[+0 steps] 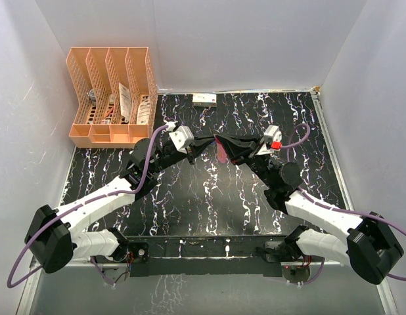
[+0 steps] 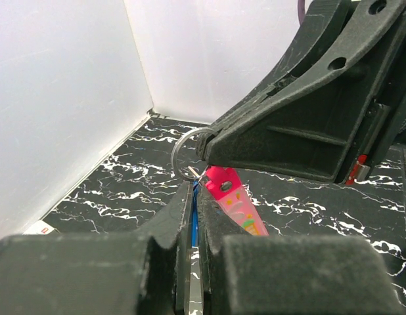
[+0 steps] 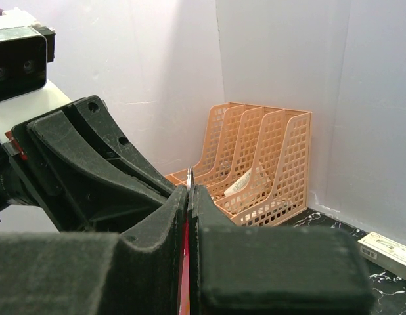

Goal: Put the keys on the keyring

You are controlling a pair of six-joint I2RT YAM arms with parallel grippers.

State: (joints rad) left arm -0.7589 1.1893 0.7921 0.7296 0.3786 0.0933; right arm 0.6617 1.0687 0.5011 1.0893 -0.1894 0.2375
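Note:
My two grippers meet fingertip to fingertip above the middle of the table. My right gripper (image 1: 222,140) (image 3: 188,191) is shut on the keyring. Its thin metal ring (image 2: 185,152) (image 3: 189,176) sticks out past the fingertips, and the red-pink strap (image 1: 223,153) (image 2: 234,205) hangs below them. My left gripper (image 1: 209,140) (image 2: 195,191) is shut on the blue key (image 2: 194,213), held edge-on between the pads. A silvery tip (image 2: 192,172) reaches the lower edge of the ring. I cannot make out the silvery-white key.
An orange mesh file rack (image 1: 111,92) (image 3: 262,172) with papers stands at the back left against the wall. A small white box (image 1: 204,99) (image 3: 385,252) lies at the back edge. White walls close in the black marbled table (image 1: 209,203).

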